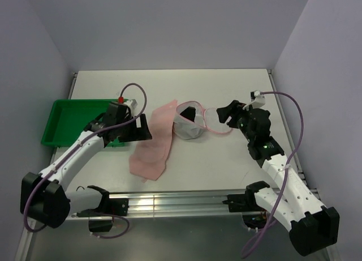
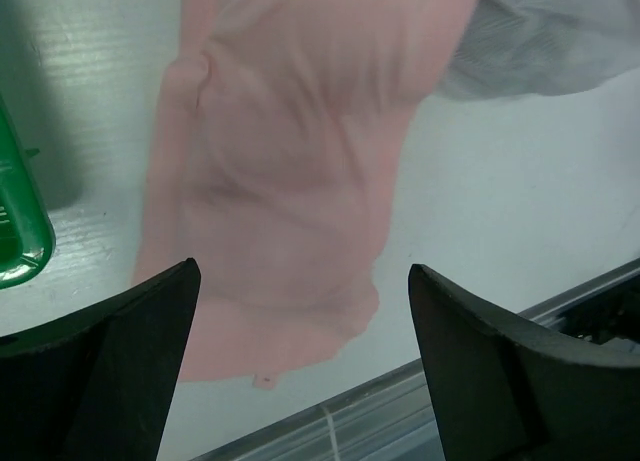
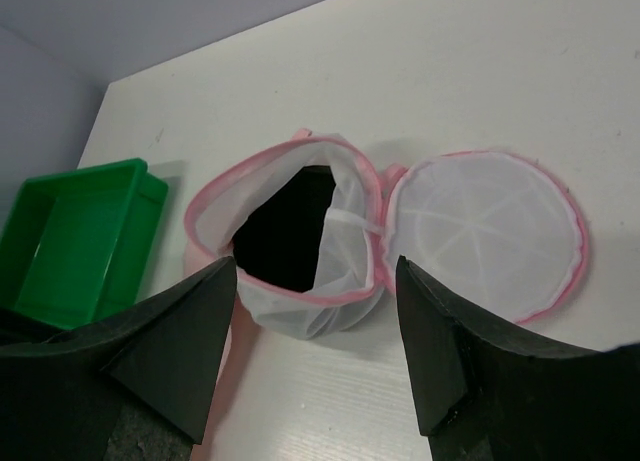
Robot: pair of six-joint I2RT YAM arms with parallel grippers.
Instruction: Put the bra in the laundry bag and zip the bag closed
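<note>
The pink bra (image 1: 154,142) lies stretched out on the table, from the left side of the laundry bag (image 1: 188,120) toward the front edge. The white mesh bag stands open, its pink-trimmed round lid (image 1: 218,120) flipped out flat to the right. My left gripper (image 1: 145,128) hovers open just left of the bra; in the left wrist view the bra (image 2: 280,181) lies below, between the spread fingers (image 2: 300,281), with nothing gripped. My right gripper (image 1: 224,115) is open at the lid's right edge. Its wrist view looks into the bag's dark mouth (image 3: 290,231) beside the lid (image 3: 485,231).
A green plastic tray (image 1: 68,120) sits at the left, close behind my left arm, and also shows in the wrist views (image 2: 20,231) (image 3: 80,231). The aluminium rail (image 1: 181,201) runs along the table's near edge. Grey walls enclose the table.
</note>
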